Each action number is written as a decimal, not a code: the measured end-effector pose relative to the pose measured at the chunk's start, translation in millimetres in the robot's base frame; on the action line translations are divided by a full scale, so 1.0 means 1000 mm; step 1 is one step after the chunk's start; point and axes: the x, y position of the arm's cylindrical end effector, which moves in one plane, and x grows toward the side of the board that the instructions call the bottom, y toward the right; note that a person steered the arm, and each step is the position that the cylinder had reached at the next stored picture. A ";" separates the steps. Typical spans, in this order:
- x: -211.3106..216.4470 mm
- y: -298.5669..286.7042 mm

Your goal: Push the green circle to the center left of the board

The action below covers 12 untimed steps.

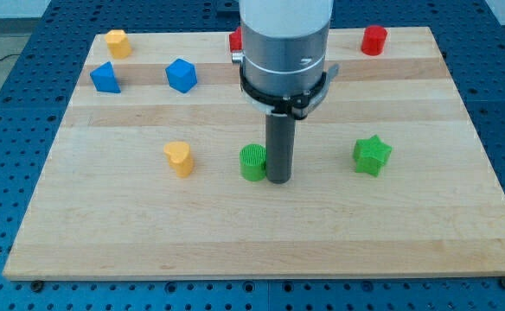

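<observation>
Near the board's middle, slightly toward the view's bottom: green circle, upright, with my tip just beside it on the view's right, apparently touching. Rod ends plain — no gripper to spread or press. Elsewhere: yellow heart-like block to the view's left; green star right; two blue blocks, yellow block and two red blocks toward the top — one red partly hidden

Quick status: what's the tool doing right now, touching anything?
No gripper on this arm, just a rod: nothing held. My tip is down on the board, right beside the green circle on its view-right side, apparently touching it.
</observation>
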 end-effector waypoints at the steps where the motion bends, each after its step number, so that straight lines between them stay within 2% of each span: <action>1: 0.015 -0.013; 3: -0.074 -0.086; 4: -0.079 -0.102; 6: -0.038 -0.043; 7: -0.060 -0.017; 8: -0.086 -0.046; 9: -0.086 -0.123; 10: -0.084 -0.158; 11: -0.084 -0.101; 12: -0.102 -0.051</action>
